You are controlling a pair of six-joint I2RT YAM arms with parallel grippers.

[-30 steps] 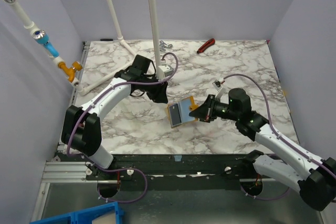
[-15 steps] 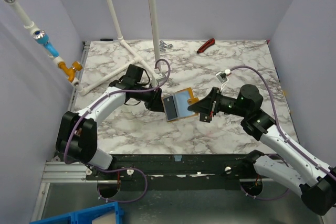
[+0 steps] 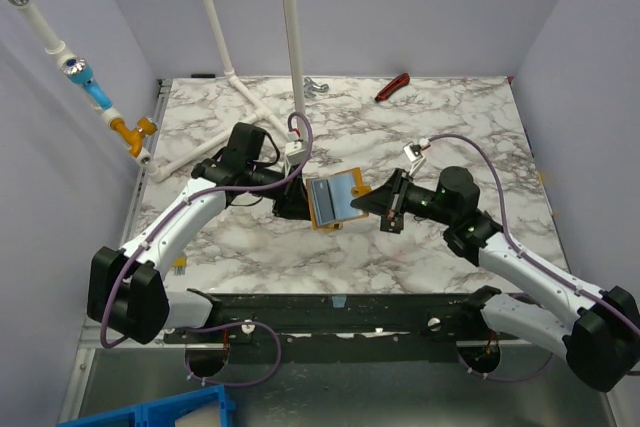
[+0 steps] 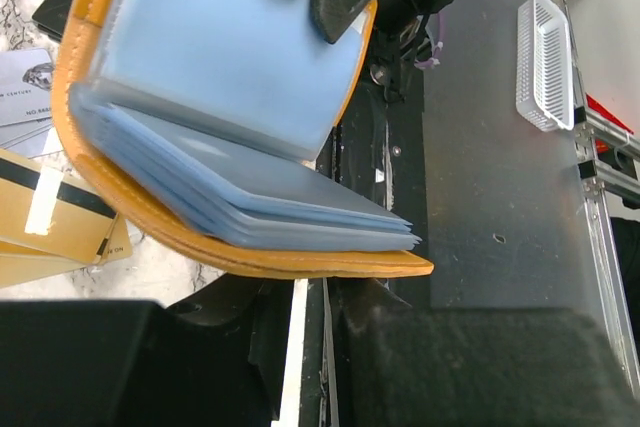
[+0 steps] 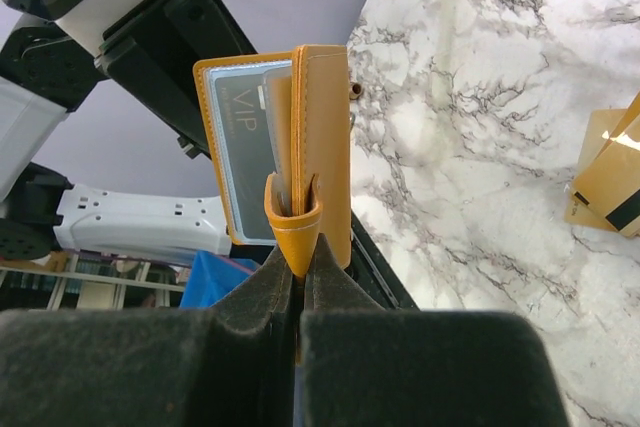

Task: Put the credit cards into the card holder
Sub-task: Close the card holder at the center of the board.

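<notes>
Card holder (image 3: 333,199) is up off the surface (image 3: 440,107), held between both arms. Right tool (image 5: 298,272) clamped on the tan closure tab (image 5: 296,227); left tool (image 3: 290,202) at the opposite edge, grip not visible, cannot tell. Credit cards: gold-tan one with dark stripe (image 4: 55,222) and pale grey one (image 4: 28,87) lie on the surface below the holder, neither in a sleeve yet.

Risks:
- tab pinch is thin, holder could twist or slip out
- both arms busy, so releasing either to fetch a card may let it flop shut
- sleeves (image 4: 260,202) stacked tight, card could jam
</notes>
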